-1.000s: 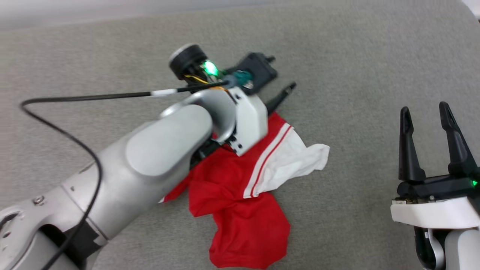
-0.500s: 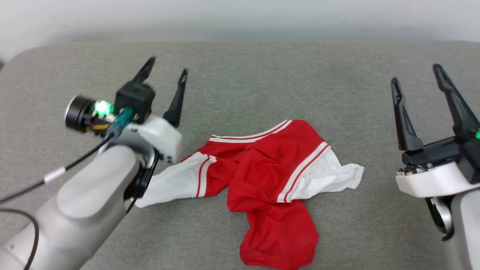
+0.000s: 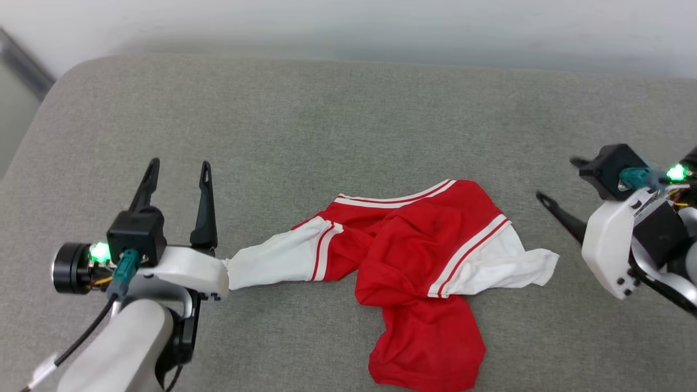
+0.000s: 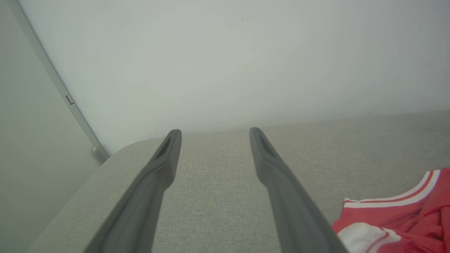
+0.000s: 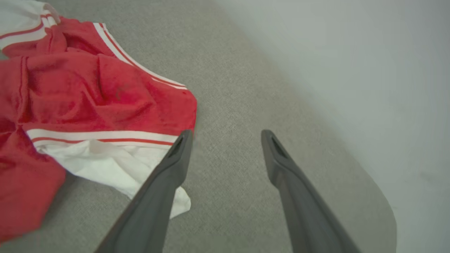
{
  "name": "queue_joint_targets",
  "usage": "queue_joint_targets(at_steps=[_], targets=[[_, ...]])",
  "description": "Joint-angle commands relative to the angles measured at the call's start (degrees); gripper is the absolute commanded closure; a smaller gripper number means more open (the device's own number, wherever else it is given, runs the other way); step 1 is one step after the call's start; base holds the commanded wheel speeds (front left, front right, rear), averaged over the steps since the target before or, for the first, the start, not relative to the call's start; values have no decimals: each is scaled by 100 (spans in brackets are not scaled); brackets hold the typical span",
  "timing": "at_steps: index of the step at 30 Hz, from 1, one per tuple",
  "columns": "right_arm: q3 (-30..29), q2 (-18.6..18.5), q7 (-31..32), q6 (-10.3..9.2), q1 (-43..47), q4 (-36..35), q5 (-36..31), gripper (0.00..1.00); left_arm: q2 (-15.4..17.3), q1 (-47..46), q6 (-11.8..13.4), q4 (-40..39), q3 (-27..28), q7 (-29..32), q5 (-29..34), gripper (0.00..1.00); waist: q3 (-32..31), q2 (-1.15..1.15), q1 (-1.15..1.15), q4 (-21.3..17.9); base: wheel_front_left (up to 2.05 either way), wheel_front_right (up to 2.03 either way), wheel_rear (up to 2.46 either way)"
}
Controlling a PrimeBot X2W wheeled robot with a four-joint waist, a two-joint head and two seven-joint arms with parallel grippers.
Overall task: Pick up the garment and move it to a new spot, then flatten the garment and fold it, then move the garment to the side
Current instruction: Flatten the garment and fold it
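A tabletop (image 3: pixel 326 120) covered in grey woven cloth is seen, with both far corners rounded. A plain pale wall (image 3: pixel 348 22) is met along its far edge. In the left wrist view, a thin grey strip (image 4: pixel 52 72) is run slantwise down the wall to the tabletop's left corner. A small clip (image 4: pixel 69 99) is fixed partway down the strip. A flat, slightly greenish panel (image 4: pixel 21 158) is set to the left of the strip.

Left hand (image 4: pixel 214 131), fingers (image 4: pixel 158 175) apart, over grey cushion (image 4: pixel 211 189); crumpled red-and-white garment (image 4: pixel 404 218) at lower right.
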Motion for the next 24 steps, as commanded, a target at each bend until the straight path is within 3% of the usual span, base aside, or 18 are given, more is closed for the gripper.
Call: queue_joint_targets(at_steps=[1,6,9,18,19,20,21,24], targets=[[372,-313,595,-9,-233,-130,511,0,-115,229,-49,-54,190,-13,149,0,55,0,0,71,0,0,0],[1289,-869,2116,-9,-648,-354,1694,0,-446,673,-99,-233,578,-13,526,0,202,0,0,226,0,0,0],[1755,-1000,2645,-9,-911,-360,2048,0,-632,829,-149,-343,750,-13,725,0,352,0,0,330,0,0,0],[2923,-644,2550,-7,-1298,703,2151,0,-1115,966,-516,-329,1308,-14,1191,0,815,0,0,475,0,0,0],[3072,-571,2496,-11,-1244,860,2182,10,-1162,975,-549,-320,1362,-14,1239,0,830,0,0,465,0,0,0],[3183,-514,2380,-11,-1225,969,2217,60,-1195,992,-587,-299,1414,-14,1281,0,838,0,0,453,0,0,0],[3235,-476,2215,-11,-1262,1041,2271,100,-1229,1004,-625,-280,1466,-14,1325,0,838,0,0,437,0,0,0],[3269,-544,1649,-11,-1535,1078,2267,100,-1296,1080,-711,-231,1635,-14,1447,0,758,0,0,341,0,0,0]])
